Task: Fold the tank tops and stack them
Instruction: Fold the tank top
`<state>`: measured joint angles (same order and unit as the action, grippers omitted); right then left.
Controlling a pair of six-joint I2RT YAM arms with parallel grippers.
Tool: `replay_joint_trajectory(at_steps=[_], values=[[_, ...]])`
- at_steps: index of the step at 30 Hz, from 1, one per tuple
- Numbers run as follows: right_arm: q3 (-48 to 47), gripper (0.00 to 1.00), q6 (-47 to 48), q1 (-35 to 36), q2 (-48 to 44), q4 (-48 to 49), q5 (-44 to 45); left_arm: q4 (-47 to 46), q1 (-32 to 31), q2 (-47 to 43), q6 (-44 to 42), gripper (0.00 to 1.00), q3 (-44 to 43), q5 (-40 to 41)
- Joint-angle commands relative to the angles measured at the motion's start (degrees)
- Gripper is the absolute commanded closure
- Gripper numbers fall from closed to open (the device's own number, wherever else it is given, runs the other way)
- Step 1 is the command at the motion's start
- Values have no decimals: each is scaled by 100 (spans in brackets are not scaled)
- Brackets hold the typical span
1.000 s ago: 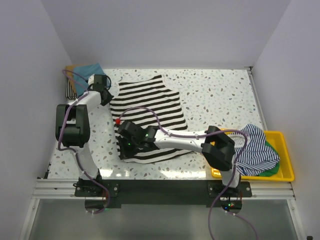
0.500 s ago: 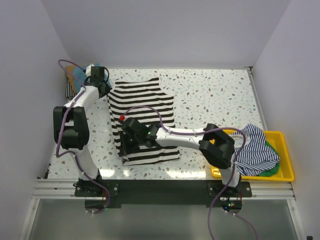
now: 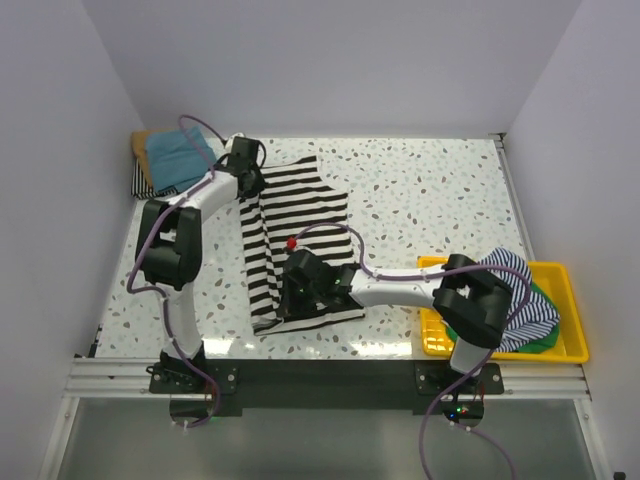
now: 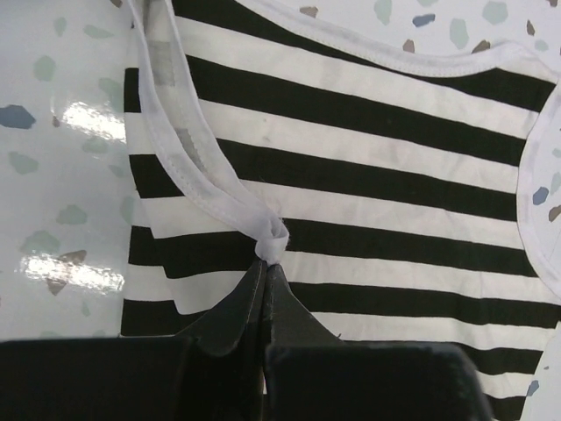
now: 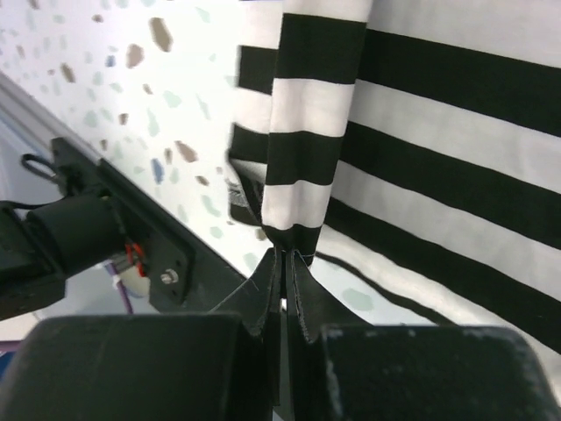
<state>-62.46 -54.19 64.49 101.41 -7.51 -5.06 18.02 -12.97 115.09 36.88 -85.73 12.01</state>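
Note:
A black-and-white striped tank top [image 3: 300, 215] lies on the speckled table, its left side lifted over. My left gripper [image 3: 250, 172] is shut on its white shoulder strap [image 4: 267, 237] at the far end. My right gripper [image 3: 297, 292] is shut on the bottom hem [image 5: 294, 232] at the near end. Folded tank tops, teal-blue [image 3: 178, 158] on top, are stacked at the far left corner. Another striped tank top [image 3: 515, 290] and a green one [image 3: 545, 335] lie in the yellow tray.
The yellow tray [image 3: 575, 345] stands at the near right edge. The metal rail [image 3: 320, 370] with the arm bases runs along the near edge. The table's near edge and a black bracket [image 5: 114, 237] show in the right wrist view.
Both grippers have moved to the right, carrying the left side of the striped tank top over the rest. The shirt is narrower now.

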Motion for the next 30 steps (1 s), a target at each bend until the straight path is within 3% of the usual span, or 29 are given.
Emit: replay_joint_trajectory(at_steps=[1, 11, 24, 27, 30], values=[[330, 100, -354, 29, -428, 425, 400, -176, -153, 110, 91, 100, -260, -32], [1033, 100, -619, 29, -613, 724, 629, -255, -469, 251, 91, 100, -242, -15], [1271, 100, -724, 73, -639, 883, 708, -334, -584, 444, 21, 100, -172, -102], [1289, 100, -715, 90, -692, 769, 822, -413, -584, 392, -49, 92, -128, -164], [1236, 84, -637, 99, -815, 435, 1041, -510, -592, 313, -146, 73, -154, -260]])
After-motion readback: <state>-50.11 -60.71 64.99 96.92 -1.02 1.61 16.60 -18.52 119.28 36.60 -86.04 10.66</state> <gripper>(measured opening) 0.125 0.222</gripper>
